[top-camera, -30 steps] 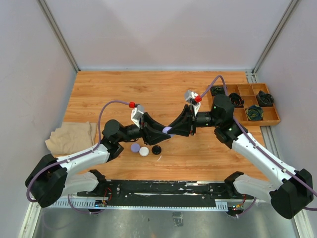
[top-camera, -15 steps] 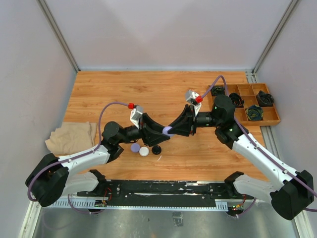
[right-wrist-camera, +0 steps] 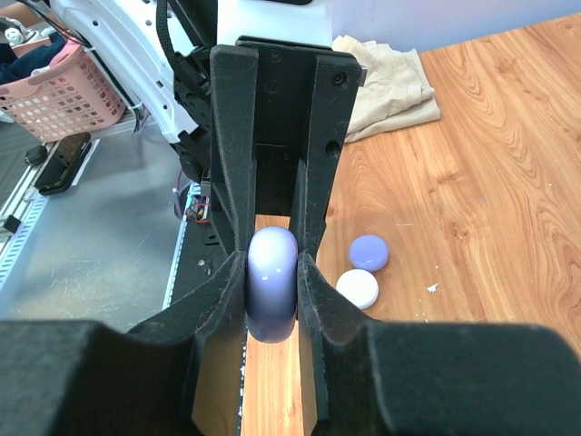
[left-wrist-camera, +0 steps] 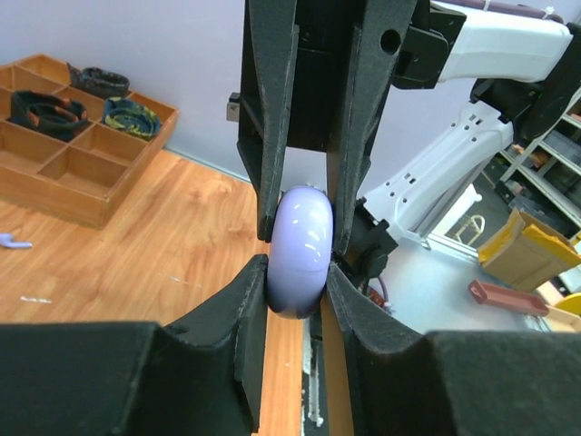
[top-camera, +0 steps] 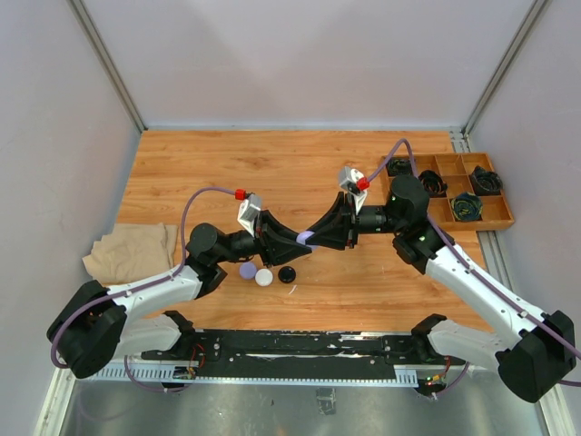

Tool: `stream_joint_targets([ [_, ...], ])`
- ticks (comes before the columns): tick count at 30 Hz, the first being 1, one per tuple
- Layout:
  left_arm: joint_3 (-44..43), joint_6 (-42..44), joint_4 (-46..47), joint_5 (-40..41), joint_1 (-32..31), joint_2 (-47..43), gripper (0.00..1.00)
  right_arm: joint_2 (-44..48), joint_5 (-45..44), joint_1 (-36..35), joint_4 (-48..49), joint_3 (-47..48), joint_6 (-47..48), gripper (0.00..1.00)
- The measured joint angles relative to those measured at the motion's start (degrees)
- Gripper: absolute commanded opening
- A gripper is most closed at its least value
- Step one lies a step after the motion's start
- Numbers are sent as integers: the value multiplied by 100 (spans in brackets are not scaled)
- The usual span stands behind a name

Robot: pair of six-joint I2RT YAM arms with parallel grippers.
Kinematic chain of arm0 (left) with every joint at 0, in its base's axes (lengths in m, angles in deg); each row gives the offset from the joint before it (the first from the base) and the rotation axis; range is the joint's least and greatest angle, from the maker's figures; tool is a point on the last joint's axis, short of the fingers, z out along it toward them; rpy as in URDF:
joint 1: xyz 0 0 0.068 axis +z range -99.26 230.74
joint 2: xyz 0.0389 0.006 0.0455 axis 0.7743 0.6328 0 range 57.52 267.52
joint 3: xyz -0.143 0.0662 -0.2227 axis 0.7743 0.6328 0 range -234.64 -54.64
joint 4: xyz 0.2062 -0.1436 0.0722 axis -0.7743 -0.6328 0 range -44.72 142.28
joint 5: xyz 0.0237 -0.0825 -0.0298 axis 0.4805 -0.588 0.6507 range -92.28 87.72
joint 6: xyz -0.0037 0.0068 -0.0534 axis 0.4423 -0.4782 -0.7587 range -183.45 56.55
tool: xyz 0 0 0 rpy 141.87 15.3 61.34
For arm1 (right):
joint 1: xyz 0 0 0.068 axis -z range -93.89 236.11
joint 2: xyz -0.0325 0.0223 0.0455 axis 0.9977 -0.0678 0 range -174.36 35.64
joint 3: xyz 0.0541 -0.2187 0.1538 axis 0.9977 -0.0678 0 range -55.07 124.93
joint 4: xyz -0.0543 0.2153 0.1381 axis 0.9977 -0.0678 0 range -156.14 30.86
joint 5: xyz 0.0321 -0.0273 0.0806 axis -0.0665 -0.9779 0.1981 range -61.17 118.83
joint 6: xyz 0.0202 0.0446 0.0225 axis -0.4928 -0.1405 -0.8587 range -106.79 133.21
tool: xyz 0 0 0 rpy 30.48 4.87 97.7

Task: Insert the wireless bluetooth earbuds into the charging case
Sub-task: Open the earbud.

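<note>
A lavender puck-shaped charging case (top-camera: 309,238) hangs on edge above the middle of the table, closed, gripped from both sides. My left gripper (top-camera: 302,242) is shut on its near rim (left-wrist-camera: 300,245), fingers pressing both faces. My right gripper (top-camera: 317,237) is shut on the opposite rim (right-wrist-camera: 272,291). In each wrist view the other gripper's black fingers flank the case from above. A tiny lavender piece (left-wrist-camera: 8,241), apparently one of the earbuds, lies on the wood near the tray. No other earbud shows.
Below the grippers three small pucks lie on the wood: lavender (top-camera: 248,270), white (top-camera: 264,278) and black (top-camera: 287,274). A wooden compartment tray (top-camera: 495,219) with coiled cables stands at the right edge. A beige cloth (top-camera: 127,250) lies at the left.
My left gripper's fingers have closed onto the lavender case, which the right gripper was holding all along. Both arms stay almost where they were.
</note>
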Motion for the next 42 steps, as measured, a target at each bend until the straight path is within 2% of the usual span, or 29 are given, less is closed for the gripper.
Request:
stream_joint_targets([
  [3,9,46,15,-2,0,4,1,0,-17,-11,-33,4,52,23],
  [12,103,398,11,68,-15,-105,0,70,-155,-83,-409,9,369,46],
  [27,192,977,-87,-46,-15,-343,0,192,-542,-87,-658,81,505,51],
  [42,247,1615,-297,-280,-15,-535,0,280,-743,-114,-809,114,483,52],
])
